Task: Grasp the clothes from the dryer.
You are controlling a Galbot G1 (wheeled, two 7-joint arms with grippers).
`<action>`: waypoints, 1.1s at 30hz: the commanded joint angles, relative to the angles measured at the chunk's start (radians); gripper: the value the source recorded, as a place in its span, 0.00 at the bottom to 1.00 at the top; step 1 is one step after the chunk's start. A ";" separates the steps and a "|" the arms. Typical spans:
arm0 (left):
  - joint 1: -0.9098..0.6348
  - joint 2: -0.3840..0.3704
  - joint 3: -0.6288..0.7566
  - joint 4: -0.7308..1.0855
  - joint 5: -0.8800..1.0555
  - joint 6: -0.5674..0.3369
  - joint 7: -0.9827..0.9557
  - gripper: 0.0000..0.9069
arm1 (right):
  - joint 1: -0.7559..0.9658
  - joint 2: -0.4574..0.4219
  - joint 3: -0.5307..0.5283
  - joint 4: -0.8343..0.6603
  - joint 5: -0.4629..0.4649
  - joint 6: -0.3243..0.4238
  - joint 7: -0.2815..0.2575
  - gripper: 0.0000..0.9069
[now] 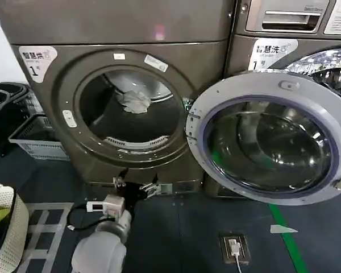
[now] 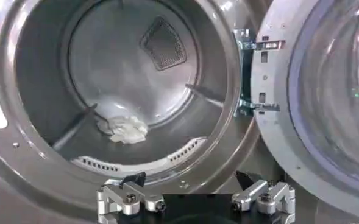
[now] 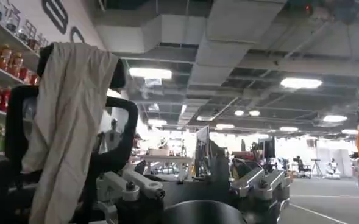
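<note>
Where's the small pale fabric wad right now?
The small pale grey-white fabric wad lies inside the bronze-grey dryer's drum, beyond the open left claw at the porthole.

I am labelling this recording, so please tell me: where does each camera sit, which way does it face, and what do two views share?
Head view: from the robot's head, down and forward at the dryer with its door swung open; the left arm reaches toward it, left gripper below the porthole.
Left wrist view: on the left wrist, facing into the drum; the open left gripper shows.
Right wrist view: on the right wrist, facing away into the room; the open right gripper shows.
Shared: head and left wrist views both show the clothes inside the drum.
</note>
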 commanded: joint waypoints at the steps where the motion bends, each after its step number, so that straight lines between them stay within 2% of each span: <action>1: 0.000 0.001 -0.001 0.002 -0.001 0.049 0.000 1.00 | 0.001 0.001 -0.001 0.001 0.000 0.000 -0.001 1.00; 33: -0.002 0.003 -0.011 0.003 0.001 0.049 -0.001 1.00 | 0.009 0.002 -0.014 -0.004 -0.003 0.003 -0.005 1.00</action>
